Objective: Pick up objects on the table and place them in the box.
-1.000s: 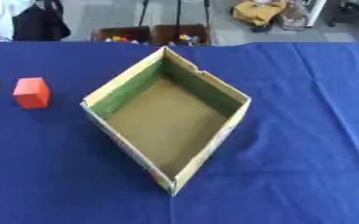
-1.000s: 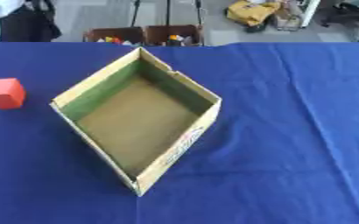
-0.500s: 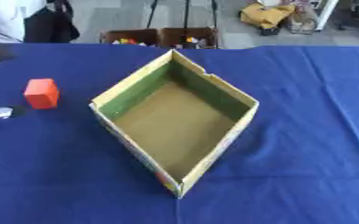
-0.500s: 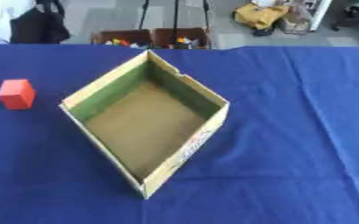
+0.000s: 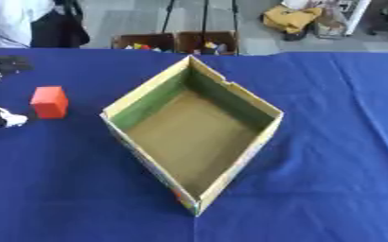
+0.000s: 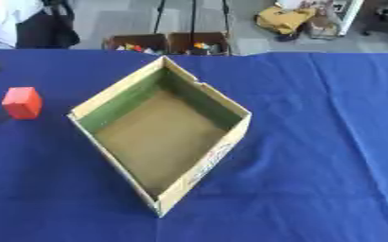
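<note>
At the far left edge, my left hand (image 5: 0,117) barely shows, a dark shape with a pale tip just beside the red block (image 5: 49,101); too little of it is in view for me to tell whether my fingers are released or clenched. Another dark part sits higher on the same edge, and I cannot say what it is. The red block stands upright on the blue surface (image 5: 330,142), apart from the box and to its left. My right hand is nowhere in view. The cardboard box (image 5: 230,89) lies open in the middle, turned corner-on to me, green along its inner walls and holding nothing. To do this step well, I judge I should bring the left hand squarely over the block, close on two opposite faces so it stays level, lift it clear of the near wall, then release it over the brown floor.
</note>
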`<control>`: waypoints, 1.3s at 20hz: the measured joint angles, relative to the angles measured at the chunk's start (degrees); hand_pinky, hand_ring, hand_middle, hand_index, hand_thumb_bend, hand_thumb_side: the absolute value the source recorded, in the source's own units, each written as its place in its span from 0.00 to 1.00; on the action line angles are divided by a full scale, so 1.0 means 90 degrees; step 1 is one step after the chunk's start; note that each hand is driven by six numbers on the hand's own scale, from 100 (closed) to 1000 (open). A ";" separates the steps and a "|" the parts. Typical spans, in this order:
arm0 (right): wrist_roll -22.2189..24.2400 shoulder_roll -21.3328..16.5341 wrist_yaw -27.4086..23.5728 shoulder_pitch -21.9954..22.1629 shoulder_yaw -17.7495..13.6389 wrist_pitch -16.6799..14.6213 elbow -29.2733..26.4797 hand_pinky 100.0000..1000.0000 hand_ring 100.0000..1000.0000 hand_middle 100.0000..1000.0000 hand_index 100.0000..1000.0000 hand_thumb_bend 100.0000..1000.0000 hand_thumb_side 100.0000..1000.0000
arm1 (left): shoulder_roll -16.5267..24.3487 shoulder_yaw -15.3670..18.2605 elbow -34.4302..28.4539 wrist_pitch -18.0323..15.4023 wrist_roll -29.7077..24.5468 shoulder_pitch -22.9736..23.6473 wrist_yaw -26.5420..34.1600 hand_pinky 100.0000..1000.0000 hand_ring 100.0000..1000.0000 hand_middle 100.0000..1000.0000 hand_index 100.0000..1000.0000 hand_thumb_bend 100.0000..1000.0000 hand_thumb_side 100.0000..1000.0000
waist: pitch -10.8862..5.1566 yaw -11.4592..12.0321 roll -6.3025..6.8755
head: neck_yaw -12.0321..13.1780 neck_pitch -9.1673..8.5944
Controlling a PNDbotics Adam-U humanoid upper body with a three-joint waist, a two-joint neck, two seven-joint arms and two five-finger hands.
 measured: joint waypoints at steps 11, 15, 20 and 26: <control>0.0047 -0.0001 -0.0047 -0.0055 0.0036 -0.0014 0.0000 0.75 0.73 0.79 0.81 0.00 0.75 | -0.0231 0.0233 0.0149 0.0403 -0.1133 -0.0368 0.0289 0.76 0.88 0.91 1.00 0.33 0.45 | 0.0040 -0.0123 0.0050 | 0.0118 -0.0094; 0.0062 -0.0007 -0.0052 -0.0109 0.0040 -0.0029 0.0000 0.75 0.73 0.78 0.80 0.00 0.76 | -0.0284 0.0265 0.0224 0.0514 -0.1538 -0.0416 0.0280 0.75 0.87 0.93 1.00 0.27 0.41 | 0.0074 -0.0178 0.0055 | 0.0176 -0.0122; 0.0072 -0.0034 -0.0057 -0.0112 0.0042 -0.0040 0.0000 0.75 0.72 0.78 0.80 0.00 0.75 | -0.0329 0.0356 0.0398 0.0654 -0.2033 -0.0481 0.0252 0.76 0.87 0.96 1.00 0.14 0.36 | 0.0112 -0.0225 0.0078 | 0.0254 -0.0173; 0.0075 -0.0034 -0.0082 -0.0161 0.0068 -0.0043 0.0000 0.75 0.72 0.78 0.79 0.00 0.75 | -0.0343 0.0485 0.0360 0.0807 -0.2629 -0.0539 0.0216 0.77 0.88 0.98 1.00 0.14 0.36 | 0.0166 -0.0287 0.0121 | 0.0315 -0.0230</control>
